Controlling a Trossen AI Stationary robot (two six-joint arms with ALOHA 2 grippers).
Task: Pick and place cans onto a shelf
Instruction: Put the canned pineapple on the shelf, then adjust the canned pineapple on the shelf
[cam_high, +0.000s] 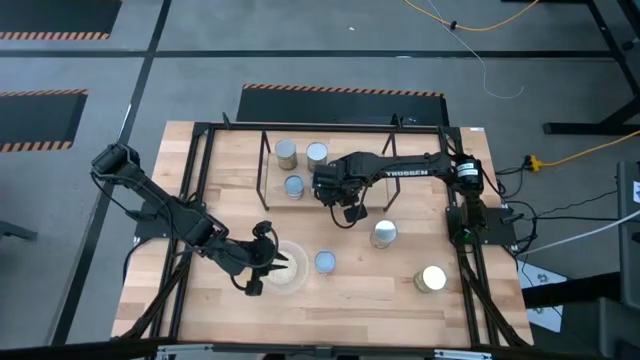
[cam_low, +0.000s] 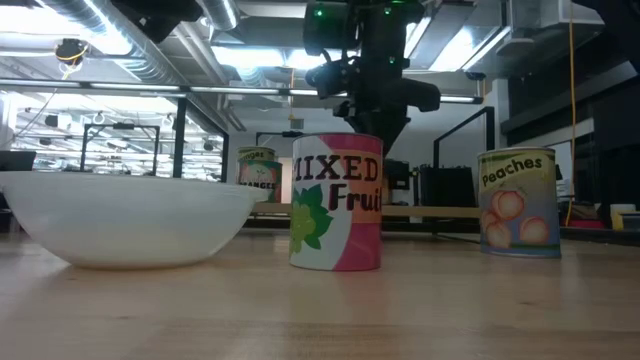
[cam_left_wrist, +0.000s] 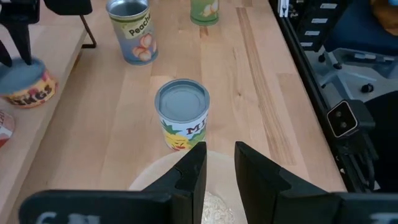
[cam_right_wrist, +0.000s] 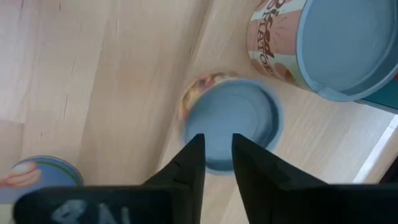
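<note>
Four cans stand on the shelf (cam_high: 352, 128): two at its far left (cam_high: 287, 153) (cam_high: 317, 153) and two blue-topped ones (cam_high: 294, 186) in front of them. My right gripper (cam_high: 312, 186) is over the right-hand blue-topped can (cam_right_wrist: 233, 121), pointing down, fingers close together. Three more cans stand on the table: a mixed-fruit can (cam_high: 326, 262) (cam_low: 336, 205), a peaches can (cam_high: 385, 233) (cam_low: 518, 205) and one at the near right (cam_high: 432, 279). My left gripper (cam_high: 275, 262) (cam_left_wrist: 219, 155) hangs over the bowl (cam_high: 292, 282), fingers close together, holding nothing. My right gripper's fingers (cam_right_wrist: 194, 152) stand over the near edge of the right-hand blue-topped can's lid (cam_right_wrist: 214, 163), pointing down from above. I cannot tell whether they touch it. The can stands upright on the shelf's wood.
A wide pale bowl (cam_low: 125, 215) sits on the table at the near left, under my left gripper. A diced-tomatoes can (cam_right_wrist: 323, 46) stands close beside the right-hand blue-topped one. The black table frame (cam_high: 200, 180) runs along both sides. Bare wood lies between the loose cans.
</note>
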